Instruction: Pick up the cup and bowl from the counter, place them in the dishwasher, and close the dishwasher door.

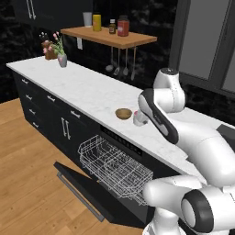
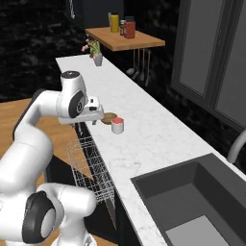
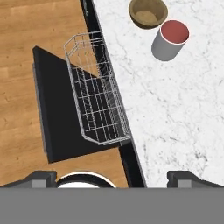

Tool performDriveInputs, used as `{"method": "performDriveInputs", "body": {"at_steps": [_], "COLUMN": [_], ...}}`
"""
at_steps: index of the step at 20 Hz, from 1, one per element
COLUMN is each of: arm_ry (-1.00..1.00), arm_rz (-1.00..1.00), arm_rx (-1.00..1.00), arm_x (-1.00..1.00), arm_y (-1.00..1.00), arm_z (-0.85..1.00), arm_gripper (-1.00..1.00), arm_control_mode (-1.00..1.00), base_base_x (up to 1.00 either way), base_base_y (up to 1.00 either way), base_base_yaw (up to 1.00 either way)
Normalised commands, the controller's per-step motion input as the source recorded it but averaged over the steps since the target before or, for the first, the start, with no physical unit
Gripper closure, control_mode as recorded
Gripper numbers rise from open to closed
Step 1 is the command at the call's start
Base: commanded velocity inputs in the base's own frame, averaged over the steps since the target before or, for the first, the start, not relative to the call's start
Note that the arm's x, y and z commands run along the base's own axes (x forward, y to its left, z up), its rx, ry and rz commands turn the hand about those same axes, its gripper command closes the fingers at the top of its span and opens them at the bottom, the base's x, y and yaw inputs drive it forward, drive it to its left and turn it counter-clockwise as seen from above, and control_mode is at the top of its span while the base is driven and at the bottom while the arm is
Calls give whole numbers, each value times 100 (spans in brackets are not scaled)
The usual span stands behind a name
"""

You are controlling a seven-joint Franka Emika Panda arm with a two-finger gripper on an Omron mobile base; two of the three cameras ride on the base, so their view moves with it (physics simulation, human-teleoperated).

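Note:
The white cup (image 3: 170,41) with a red inside stands upright on the white marble counter (image 3: 175,113), right beside the tan bowl (image 3: 148,13). The base views show the same pair, cup (image 2: 117,125) and bowl (image 2: 109,116), with the bowl (image 1: 123,113) just left of the arm-hidden cup (image 1: 137,120). The dishwasher door (image 3: 57,113) lies folded down with its grey bar handle (image 3: 39,109) outward, and the white wire rack (image 3: 98,92) is pulled out over it. My gripper (image 3: 113,177) hovers high above the counter edge, open, fingers wide apart and holding nothing, well short of the cup.
A grey flower vase (image 1: 62,59) stands at the counter's far end. A wooden wall shelf (image 1: 110,36) carries jars, with utensils hanging below. A dark sink (image 2: 192,202) is set into the counter at the near right. Wooden floor (image 1: 27,183) surrounds the open door (image 1: 85,193).

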Motion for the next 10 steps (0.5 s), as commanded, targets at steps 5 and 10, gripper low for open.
{"method": "performDriveInputs", "body": {"at_steps": [5, 10], "arm_ry": [0, 0], "arm_rz": [1, 0], "arm_rx": [0, 0], "arm_x": [35, 31], "arm_y": [-1, -3], "arm_z": [-2, -5], "arm_gripper": [-100, -100], "arm_control_mode": [-100, -100], "base_base_x": [0, 0], "base_base_y": [0, 0], "base_base_yaw": [0, 0]}}
